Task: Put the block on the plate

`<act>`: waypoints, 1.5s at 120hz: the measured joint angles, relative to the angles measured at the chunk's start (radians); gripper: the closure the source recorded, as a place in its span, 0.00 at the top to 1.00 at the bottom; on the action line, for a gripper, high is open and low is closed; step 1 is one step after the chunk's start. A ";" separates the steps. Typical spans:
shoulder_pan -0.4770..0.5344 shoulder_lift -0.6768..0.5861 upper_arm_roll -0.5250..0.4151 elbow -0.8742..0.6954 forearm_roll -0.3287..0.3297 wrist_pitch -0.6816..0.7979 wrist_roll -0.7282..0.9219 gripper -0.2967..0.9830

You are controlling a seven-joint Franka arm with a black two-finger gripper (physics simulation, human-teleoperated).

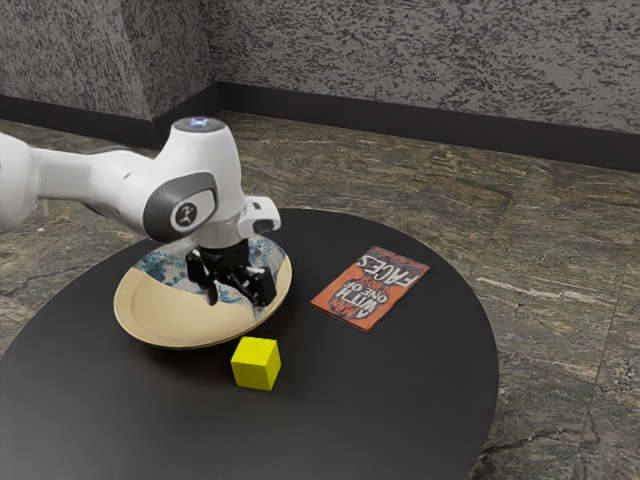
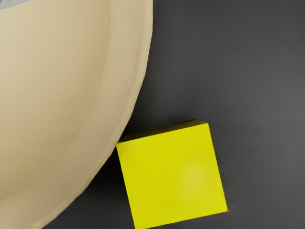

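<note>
My gripper (image 1: 238,296) hangs over the plate's side nearest the yellow block in the exterior view, its fingers apart with nothing between them. The yellow block (image 1: 256,363) rests on the dark table just outside the cream and blue-patterned plate (image 1: 180,316). From the hand's camera, the block (image 2: 171,176) appears below, beside the curved rim of the plate (image 2: 125,67). Whether the block touches the plate's underside cannot be told.
A red-orange book or magazine (image 1: 370,289) lies flat on the round black table (image 1: 400,400), toward the exterior view's right from the plate. The plate's raised rim stands close to the block.
</note>
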 joint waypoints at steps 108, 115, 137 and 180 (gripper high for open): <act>0.015 0.046 0.000 -0.084 -0.071 0.171 -0.178 0.77; -0.002 0.052 0.000 -0.084 -0.072 0.175 -0.184 0.77; -0.005 0.075 0.000 -0.084 -0.076 0.187 -0.199 0.77; -0.014 0.112 0.000 -0.084 -0.118 0.200 -0.215 0.77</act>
